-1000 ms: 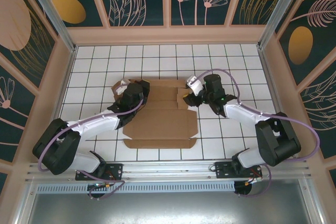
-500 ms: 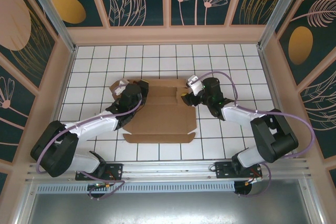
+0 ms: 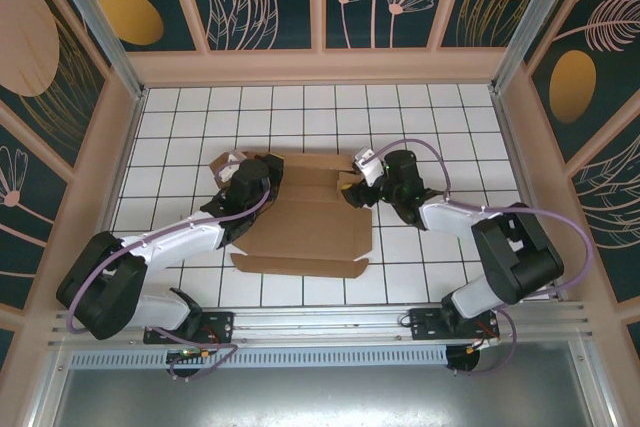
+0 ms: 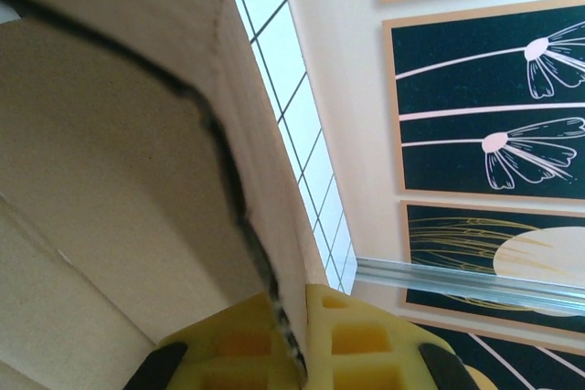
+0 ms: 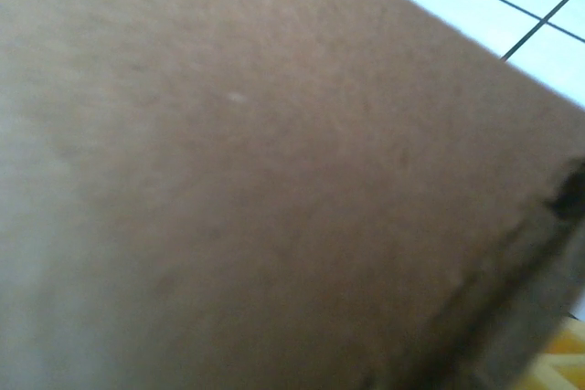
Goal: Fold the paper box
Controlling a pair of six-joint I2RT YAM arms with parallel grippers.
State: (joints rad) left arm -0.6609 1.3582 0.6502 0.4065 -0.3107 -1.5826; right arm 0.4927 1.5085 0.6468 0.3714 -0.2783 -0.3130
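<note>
Between two tools, paper box (image 3: 305, 232) lying on surface (image 3: 440, 117), long axis running left to right. Left tool (image 4: 297, 344) clamping box's raised left-end flap. Right tool (image 3: 358, 180) sitting against right-end flap; apart or together, cannot tell. Right arm sitting nearer that end.

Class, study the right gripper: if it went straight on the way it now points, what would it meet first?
The right gripper points left, at the right-hand side of the flat brown cardboard box sheet. Its wrist view shows that cardboard very close ahead, so it would probably meet the cardboard first, almost at once.
</note>
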